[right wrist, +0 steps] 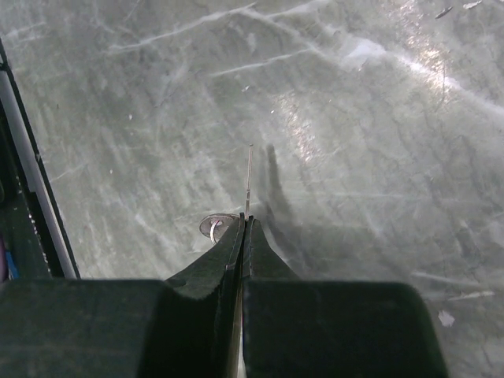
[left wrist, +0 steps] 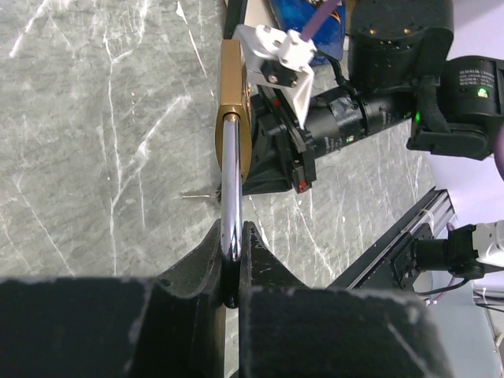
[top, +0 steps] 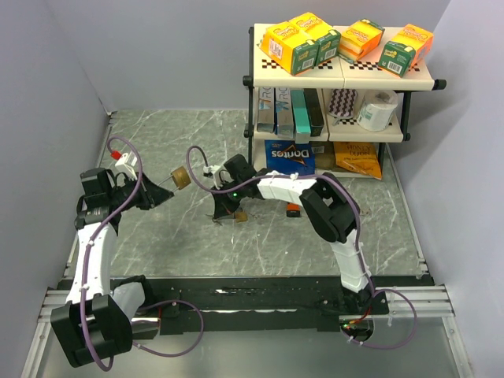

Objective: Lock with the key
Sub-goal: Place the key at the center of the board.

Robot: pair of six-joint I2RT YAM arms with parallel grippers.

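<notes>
The padlock [left wrist: 235, 94] is hanging above the table [top: 157, 134] at its left-centre, sticking out ahead of the left gripper [left wrist: 231, 240], which is pinching its shackle. The right gripper [right wrist: 246, 224] is sitting just to the right of the padlock and nearer the front edge, with the key [right wrist: 249, 177] projecting from between its fingers over the tabletop. A shelf rack [top: 250, 79] is standing at the far right corner, behind the right arm. Boxes [top: 299, 43] are lying on its top level, a paper roll [top: 376, 109] is sitting on the middle level at the right, and a chip bag [top: 290, 156] is leaning at the bottom left.
</notes>
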